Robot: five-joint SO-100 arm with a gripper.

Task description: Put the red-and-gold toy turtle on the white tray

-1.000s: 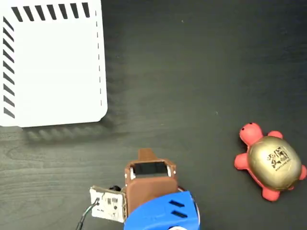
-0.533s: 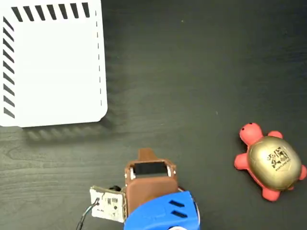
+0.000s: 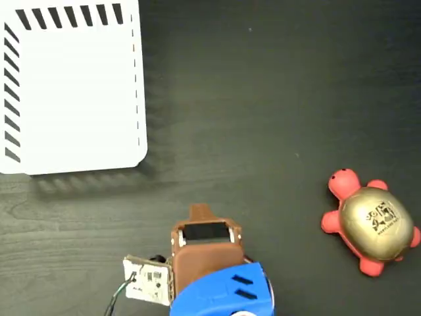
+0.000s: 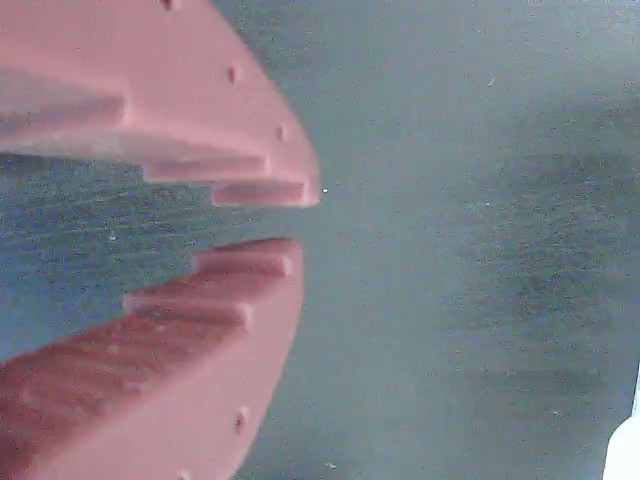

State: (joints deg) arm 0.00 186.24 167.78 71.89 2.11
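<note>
**Turtle on the table, far from the tray**

The table (image 3: 263,99) is a dark, wood-grained surface that fills the fixed view and forms the whole background of the wrist view.

The white tray (image 3: 72,92) lies flat in the upper left corner of the fixed view. Black diagonal stripes run along its top and left edges, a thin dashed line follows its right edge, and its lower right corner is rounded. Nothing rests on it. A pale sliver at the lower right edge of the wrist view may be part of it, but that cannot be told for sure.

The arm (image 3: 210,276) sits at the bottom centre of the fixed view, with a blue part lowest, a brown block above it, and a small circuit board with wires on its left side. It stands well apart from both the tray and the toy.

The red-and-gold toy turtle (image 3: 371,222) lies on the table at the right edge of the fixed view, far from the tray. Its red head points up and to the left, and its shiny gold shell carries a small black print.

The gripper (image 4: 300,222) shows clearly only in the wrist view: two pinkish ridged fingers (image 4: 200,330) a little apart at the tips, with nothing between them and only bare table beyond.
</note>
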